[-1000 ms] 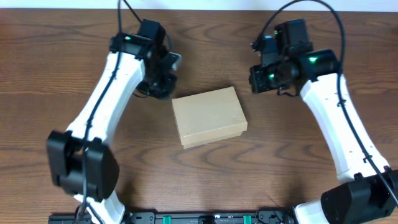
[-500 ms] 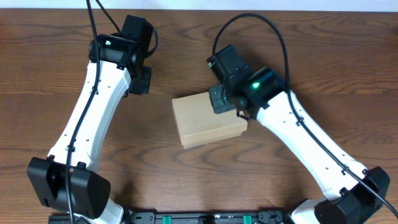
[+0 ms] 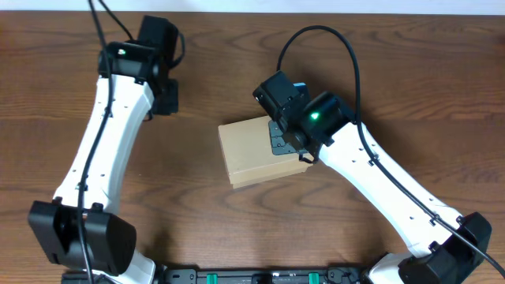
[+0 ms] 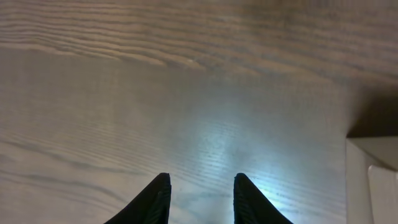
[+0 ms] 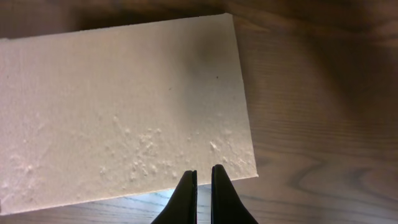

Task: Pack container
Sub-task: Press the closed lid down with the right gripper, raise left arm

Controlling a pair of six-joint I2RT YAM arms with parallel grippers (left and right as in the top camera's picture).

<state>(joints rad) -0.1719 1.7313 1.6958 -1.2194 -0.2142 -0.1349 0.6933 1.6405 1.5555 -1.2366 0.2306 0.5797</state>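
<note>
left arm: rises from the near left corner of the tabletop and stretches toward the far edge, wrist bent down over bare wood, well apart from the container.
left gripper: fingers parted with a clear gap, nothing between them, tips pointing at the wood.
right arm: runs from the near right corner diagonally inward, its head tipped down over the container's right part.
right gripper: fingers drawn almost together, only a thin slit between them, gripping nothing; the tips hang over the lid near one long edge, contact cannot be told.
container: middle of the tabletop, lid shut and flat, slightly skewed to the edges.
table: dark brown wood grain, a pale glare under the left wrist.
near edge: black rail with green fittings.
</note>
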